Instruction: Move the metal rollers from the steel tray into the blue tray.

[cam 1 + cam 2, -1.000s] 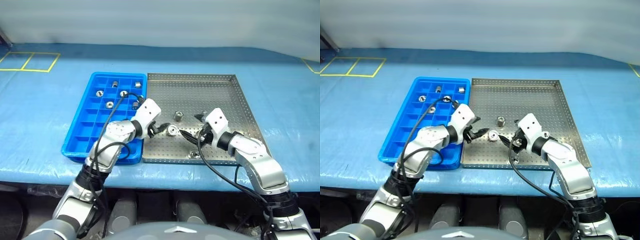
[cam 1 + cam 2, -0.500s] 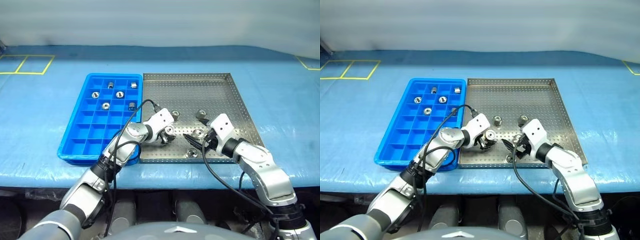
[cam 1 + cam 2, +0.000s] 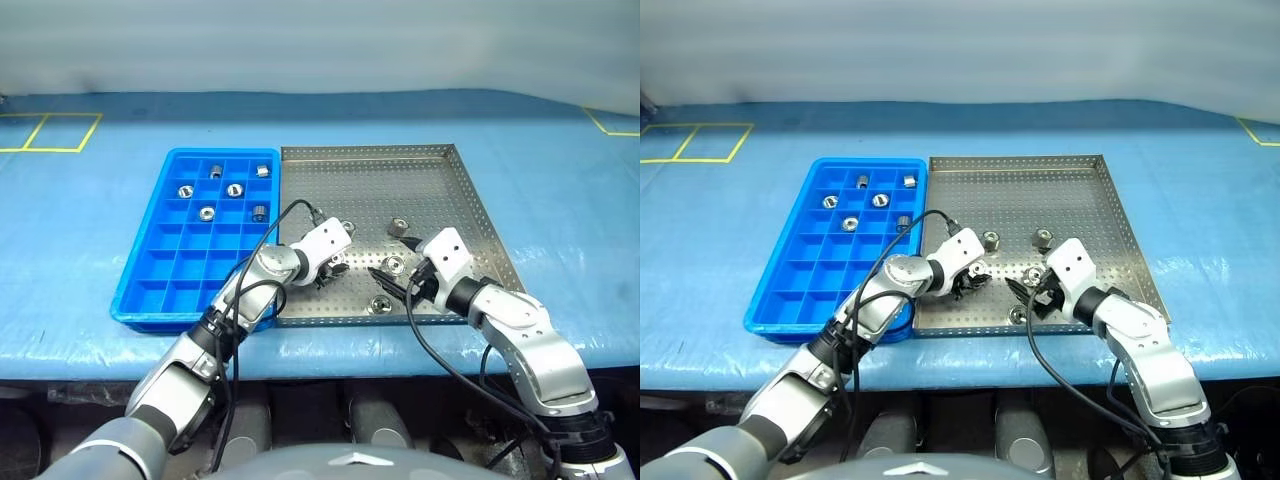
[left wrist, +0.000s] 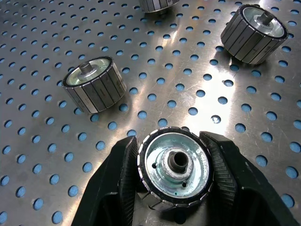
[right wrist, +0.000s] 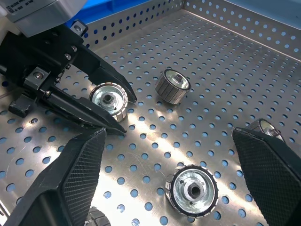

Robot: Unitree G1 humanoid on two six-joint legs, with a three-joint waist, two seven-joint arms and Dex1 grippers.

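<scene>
Gripping a small shiny ribbed metal roller (image 4: 176, 172) between its two black fingers (image 4: 121, 188), the left gripper (image 3: 336, 267) reaches low over the large square perforated steel tray (image 3: 440, 190), its fingers closed snugly on the roller's sides; the roller sits on the tray floor, near the tray's edge that borders the bright blue plastic compartment tray (image 3: 160, 265). The right gripper (image 3: 385, 282) hovers just beside it over the same steel tray, with its jaws spread wide and nothing between them.

Four more loose rollers lie on the steel tray: one (image 3: 349, 228) just beyond the left gripper, one (image 3: 399, 226) farther toward the tray's middle, one (image 3: 397, 265) between the right gripper's fingers' reach and the left gripper, and one (image 3: 379, 305) near the tray's front rim.

Six rollers already rest in the blue tray, each in its own compartment in the far rows: (image 3: 214, 171), (image 3: 262, 171), (image 3: 185, 190), (image 3: 235, 189), (image 3: 207, 211), and another (image 3: 258, 211) next to the steel tray's side.
</scene>
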